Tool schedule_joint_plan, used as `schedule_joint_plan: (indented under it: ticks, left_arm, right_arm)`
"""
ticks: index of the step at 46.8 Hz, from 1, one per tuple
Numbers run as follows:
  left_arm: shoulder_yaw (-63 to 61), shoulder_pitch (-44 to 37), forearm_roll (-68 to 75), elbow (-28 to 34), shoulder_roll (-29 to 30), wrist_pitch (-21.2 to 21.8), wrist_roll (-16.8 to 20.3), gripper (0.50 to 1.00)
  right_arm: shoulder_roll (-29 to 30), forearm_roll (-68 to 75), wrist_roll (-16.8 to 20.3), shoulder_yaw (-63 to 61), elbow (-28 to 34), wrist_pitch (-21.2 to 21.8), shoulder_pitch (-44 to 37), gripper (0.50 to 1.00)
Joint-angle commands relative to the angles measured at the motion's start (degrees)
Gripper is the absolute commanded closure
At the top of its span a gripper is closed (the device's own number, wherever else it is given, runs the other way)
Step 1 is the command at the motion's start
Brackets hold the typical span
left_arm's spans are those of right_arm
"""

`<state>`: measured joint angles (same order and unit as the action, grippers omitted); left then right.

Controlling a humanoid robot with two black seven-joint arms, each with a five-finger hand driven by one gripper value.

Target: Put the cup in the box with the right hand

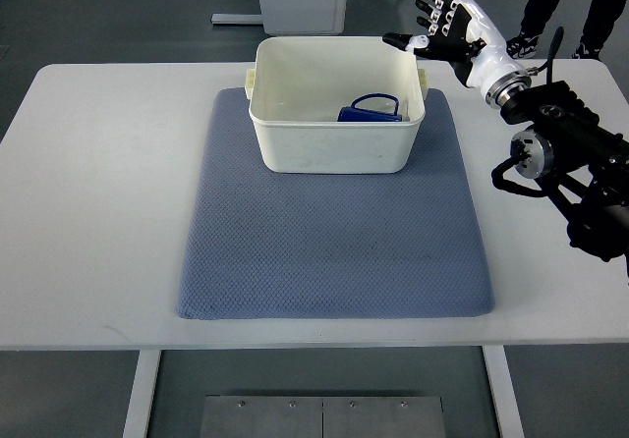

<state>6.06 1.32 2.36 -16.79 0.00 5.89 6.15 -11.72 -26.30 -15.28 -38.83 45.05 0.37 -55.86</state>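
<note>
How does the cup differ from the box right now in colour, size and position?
The cup is dark blue; the box is off-white. The cup is much smaller and lies inside the box, at its right side, while the box stands directly on the grey-blue mat. The right hand, open, hovers beyond the box's right rim, touching neither.

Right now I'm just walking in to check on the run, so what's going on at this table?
The blue cup already sits inside the white box on the grey mat. The robot's right hand is open and empty, above the box's far right corner. A person's legs show beyond the table.
</note>
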Motion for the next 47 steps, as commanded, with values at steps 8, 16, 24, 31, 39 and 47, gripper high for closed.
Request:
schedule_joint_plan:
  ticks: [8, 16, 24, 31, 39, 47]
  left_arm:
    - [0.01, 0.00, 0.01, 0.00, 0.00, 0.00, 0.00, 0.500]
    - [-0.08, 0.00, 0.01, 0.00, 0.00, 0.00, 0.00, 0.500]
    - [-0.08, 0.00, 0.01, 0.00, 0.00, 0.00, 0.00, 0.500]
    - [-0.08, 0.08, 0.01, 0.00, 0.00, 0.00, 0.00, 0.500]
    - [0.01, 0.00, 0.01, 0.00, 0.00, 0.00, 0.00, 0.500]
    - [0.01, 0.00, 0.01, 0.00, 0.00, 0.00, 0.00, 0.500]
  right_arm:
    - [0.03, 0.73, 3.68, -9.68, -0.23, 2.18, 4.70, 0.502]
    - [0.55, 0.64, 5.26, -14.52, -0.32, 2.53, 8.31, 0.500]
    - [2.22, 0.55, 6.49, -18.65, -0.49, 3.23, 10.33, 0.500]
    - [3.37, 0.11, 8.25, -22.78, -0.93, 3.67, 11.83, 0.500]
    - [4.68, 0.02, 9.22, -26.30, -1.28, 3.67, 12.79, 0.500]
    - [6.00, 0.02, 8.78, -28.23, -2.51, 3.59, 13.41, 0.500]
